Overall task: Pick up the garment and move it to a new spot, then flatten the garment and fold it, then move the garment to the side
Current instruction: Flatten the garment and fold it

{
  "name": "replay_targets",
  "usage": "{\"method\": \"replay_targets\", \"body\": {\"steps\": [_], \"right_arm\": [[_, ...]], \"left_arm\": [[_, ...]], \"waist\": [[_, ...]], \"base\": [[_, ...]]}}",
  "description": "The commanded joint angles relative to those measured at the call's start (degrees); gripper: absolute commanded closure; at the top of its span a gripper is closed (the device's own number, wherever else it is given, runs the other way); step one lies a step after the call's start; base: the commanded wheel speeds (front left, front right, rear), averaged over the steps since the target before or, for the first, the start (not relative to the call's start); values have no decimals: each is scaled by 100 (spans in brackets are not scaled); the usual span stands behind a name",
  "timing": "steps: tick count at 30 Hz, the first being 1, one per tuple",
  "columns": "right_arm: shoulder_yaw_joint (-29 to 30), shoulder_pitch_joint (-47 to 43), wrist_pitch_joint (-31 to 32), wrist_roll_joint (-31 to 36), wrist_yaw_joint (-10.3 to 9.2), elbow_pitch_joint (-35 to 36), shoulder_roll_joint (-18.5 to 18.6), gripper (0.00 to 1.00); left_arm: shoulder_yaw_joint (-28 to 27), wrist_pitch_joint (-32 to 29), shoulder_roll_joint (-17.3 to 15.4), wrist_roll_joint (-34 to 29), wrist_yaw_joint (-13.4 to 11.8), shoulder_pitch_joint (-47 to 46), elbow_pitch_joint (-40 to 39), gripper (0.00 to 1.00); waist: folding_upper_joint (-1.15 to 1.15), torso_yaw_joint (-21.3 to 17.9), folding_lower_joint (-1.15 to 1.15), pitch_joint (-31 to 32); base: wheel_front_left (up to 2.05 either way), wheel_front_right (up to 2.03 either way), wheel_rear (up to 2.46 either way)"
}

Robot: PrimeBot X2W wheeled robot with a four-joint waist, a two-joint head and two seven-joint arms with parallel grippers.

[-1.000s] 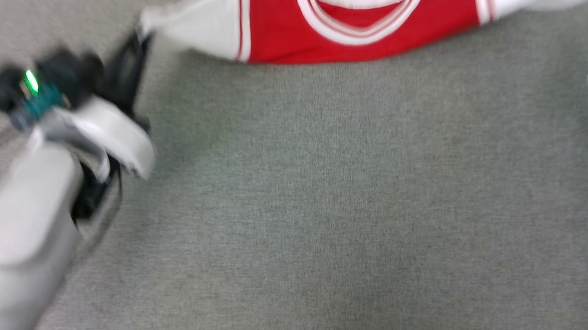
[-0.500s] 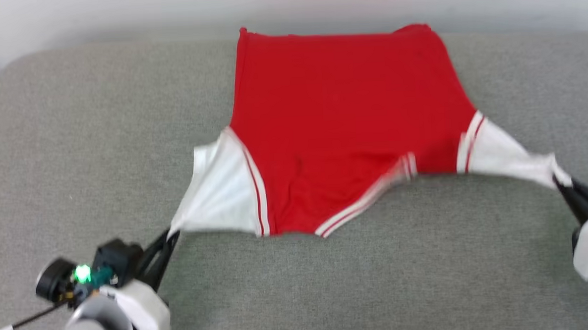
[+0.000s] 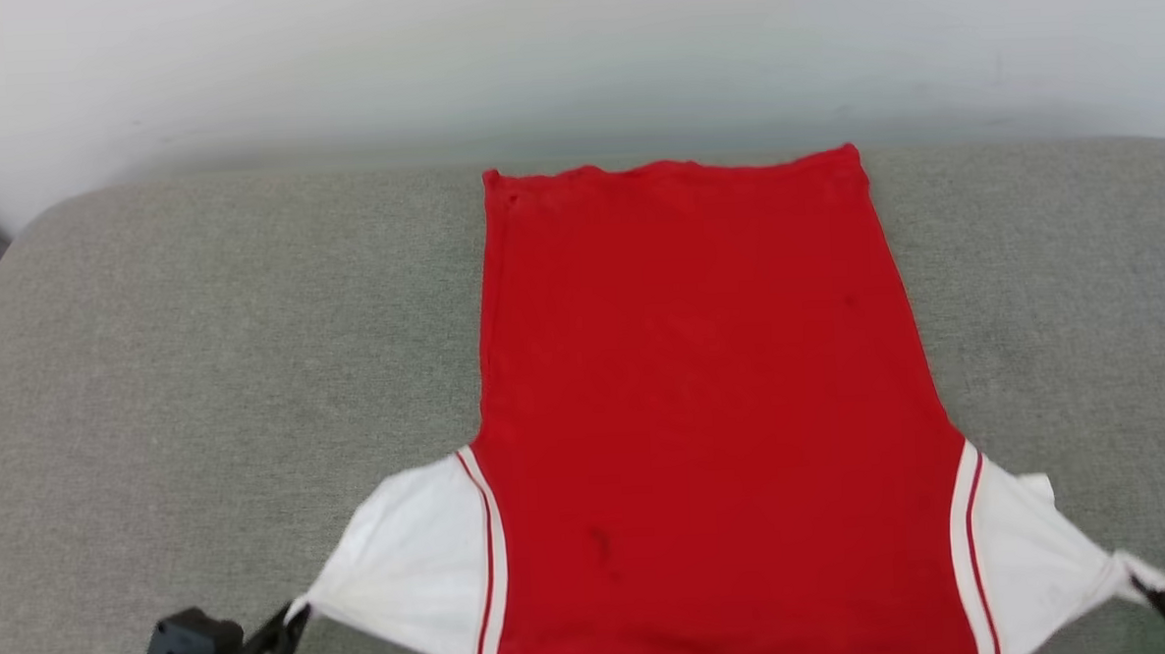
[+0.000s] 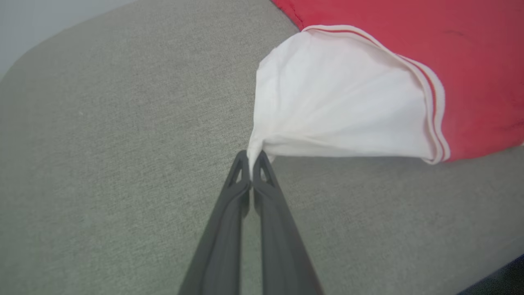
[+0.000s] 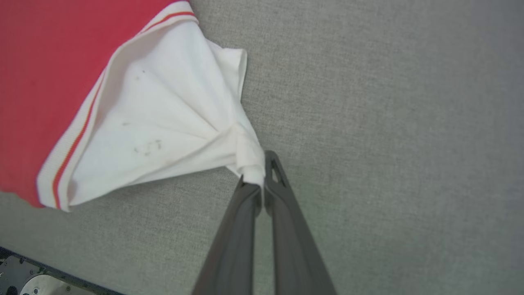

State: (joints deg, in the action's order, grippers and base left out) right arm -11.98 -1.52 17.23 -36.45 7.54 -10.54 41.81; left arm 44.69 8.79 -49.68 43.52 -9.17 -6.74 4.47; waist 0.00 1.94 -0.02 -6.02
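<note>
Grey fabric cushion (image 3: 201,363) against a pale wall (image 3: 571,52). Red garment (image 3: 704,410) lies spread on it, plain side up, hem toward the wall. Left gripper (image 4: 250,162) fingers closed on one white sleeve tip; right gripper (image 5: 262,176) fingers pinch the other

Flat on cushion (image 3: 201,383): garment (image 3: 704,410), stretched between both grippers. Tip of left sleeve panel (image 4: 335,106) pinched between fingers of left gripper (image 4: 250,157); panel fans ahead and right of fingertips, garment body beyond it. Tip of right sleeve panel (image 5: 163,123) pinched between fingers of right gripper (image 5: 262,172); panel fans ahead and left of fingertips. Hem lies farthest from both fingertips, near cushion's back edge; wall (image 3: 571,62) behind.
</note>
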Motion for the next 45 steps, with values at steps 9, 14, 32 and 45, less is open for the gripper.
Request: {"method": "replay_targets", "body": {"steps": [9,14,32,45], "right_arm": [[294,-675,559,-251,-9,356,-112,100],[841,-407,1107,-358,-8,527,-315,0],[2265,2818,4283,638,-8,1220,-1069,0],[2695,5240,5931,2371,-8,491,-806,0]], "left_arm": [[194,73,209,206,161,351,4,100],[155,26,174,123,195,101,-233,100],[249,-636,6,-526,188,-822,-2288,100],[386,-842,260,-980,321,-1422,-3151,100]], "waist": [[0,38,2,41],[0,156,2,-130],[0,1397,2,-1852],[0,2431,2,-2941]], "base": [[0,0,0],[0,0,0],[0,0,0],[0,0,0]]}}
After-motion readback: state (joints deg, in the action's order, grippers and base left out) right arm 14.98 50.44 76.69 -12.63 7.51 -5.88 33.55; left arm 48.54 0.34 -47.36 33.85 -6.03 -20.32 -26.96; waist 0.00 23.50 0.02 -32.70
